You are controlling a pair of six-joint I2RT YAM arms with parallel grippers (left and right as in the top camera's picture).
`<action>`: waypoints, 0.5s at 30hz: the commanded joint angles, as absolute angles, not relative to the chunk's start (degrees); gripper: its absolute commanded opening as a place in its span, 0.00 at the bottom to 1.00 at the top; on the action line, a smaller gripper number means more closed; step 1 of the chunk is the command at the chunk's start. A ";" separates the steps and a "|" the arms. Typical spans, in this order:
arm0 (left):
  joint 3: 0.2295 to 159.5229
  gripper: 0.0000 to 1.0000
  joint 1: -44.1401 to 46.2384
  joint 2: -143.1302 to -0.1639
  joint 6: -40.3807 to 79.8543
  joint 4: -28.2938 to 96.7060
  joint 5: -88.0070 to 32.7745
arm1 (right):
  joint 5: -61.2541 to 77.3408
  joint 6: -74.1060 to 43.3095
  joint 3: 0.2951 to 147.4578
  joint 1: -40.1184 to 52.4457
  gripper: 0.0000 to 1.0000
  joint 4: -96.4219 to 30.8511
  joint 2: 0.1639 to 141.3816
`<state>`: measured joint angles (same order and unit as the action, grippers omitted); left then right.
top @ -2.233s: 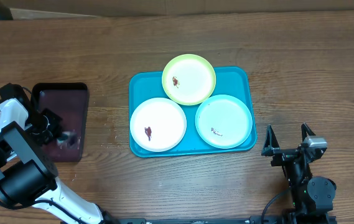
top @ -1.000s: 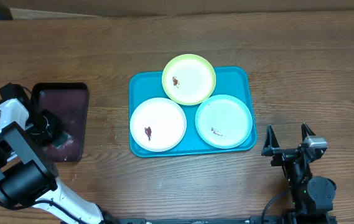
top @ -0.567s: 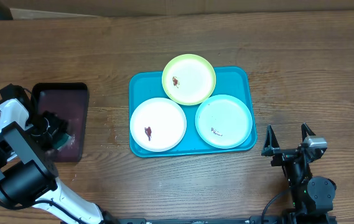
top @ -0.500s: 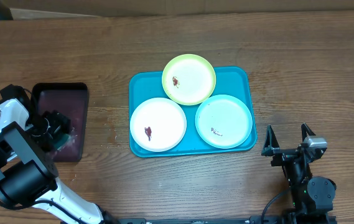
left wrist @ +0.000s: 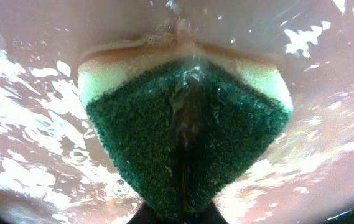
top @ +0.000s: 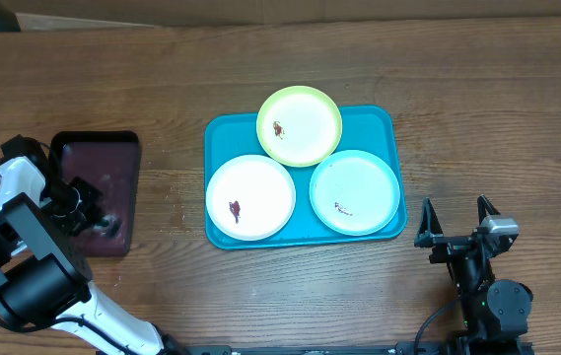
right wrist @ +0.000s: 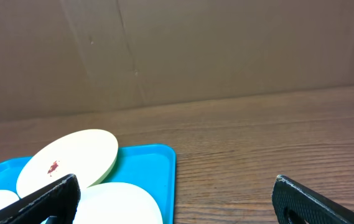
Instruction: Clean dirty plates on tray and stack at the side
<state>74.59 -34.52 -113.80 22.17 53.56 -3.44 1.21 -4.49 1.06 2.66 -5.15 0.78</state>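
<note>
The three plates all sit in the turquoise tray, a glossy plastic rectangle with rounded corners and a raised rim, about mid-bench; the yellow-green rimmed plate is at the far side, poking past the tray's far edge and overlapping the rims of the other two; the white plate is front left and the pale mint plate front right, the two just beside each other. All are round, shallow and smooth; each has a small dark red-brown smear on it.

The right tool hovers over the bench just off the tray's near right corner, its black fingers spread wide with nothing between them; its wrist cam looks across the tray's corner at the plates from low down, with a brown cardboard wall behind.

Well off to the left is the smaller maroon tray with a black rim; the left tool is down inside it, pinched on a sponge. The wrist view shows a rough dark green scouring face over soft yellow foam, creased down the middle, pressed against a wet, shiny pinkish surface with glints all over.

The bench is brown wood with visible grain.
</note>
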 commanded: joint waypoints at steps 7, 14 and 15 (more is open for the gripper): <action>73.87 1.00 -34.48 -114.72 22.31 54.52 -4.58 | 0.97 -4.71 0.47 2.50 1.00 -4.84 0.16; 73.87 0.65 -34.48 -114.72 22.28 55.86 -5.21 | 0.97 -4.71 0.47 2.50 1.00 -4.84 0.16; 73.87 0.57 -34.48 -114.72 22.28 55.81 -5.17 | 0.97 -4.71 0.47 2.50 1.00 -4.84 0.16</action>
<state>74.52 -34.54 -113.80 22.44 55.77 -4.16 1.21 -4.49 1.06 2.66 -5.17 0.78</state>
